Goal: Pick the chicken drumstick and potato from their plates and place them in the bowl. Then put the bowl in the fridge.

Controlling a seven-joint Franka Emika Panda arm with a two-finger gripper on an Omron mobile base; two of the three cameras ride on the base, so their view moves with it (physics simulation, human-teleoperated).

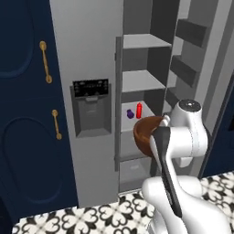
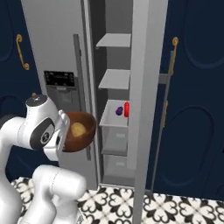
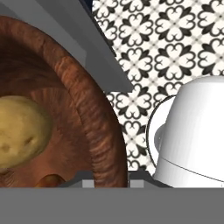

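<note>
The dark reddish-brown wooden bowl (image 2: pixel 81 130) is held tilted in the air at the end of the arm, in front of the open fridge (image 1: pixel 87 59); in the left base view it is seen at 3 o'clock of the dispenser panel (image 1: pixel 91 107), before the middle shelves. The gripper (image 3: pixel 111 181) is closed over the bowl's thick rim, one finger inside and one outside. The potato (image 3: pixel 19 131) is seen resting inside the bowl, toward 9 o'clock in the hand view; an orange-brown bit, possibly the chicken drumstick (image 3: pixel 49 180), is glimpsed at 6 o'clock of it. A red bottle (image 1: pixel 139 110) and a small purple item (image 1: pixel 130 114) are set on a fridge shelf; patterned floor tiles (image 3: pixel 175 43) are seen below.
</note>
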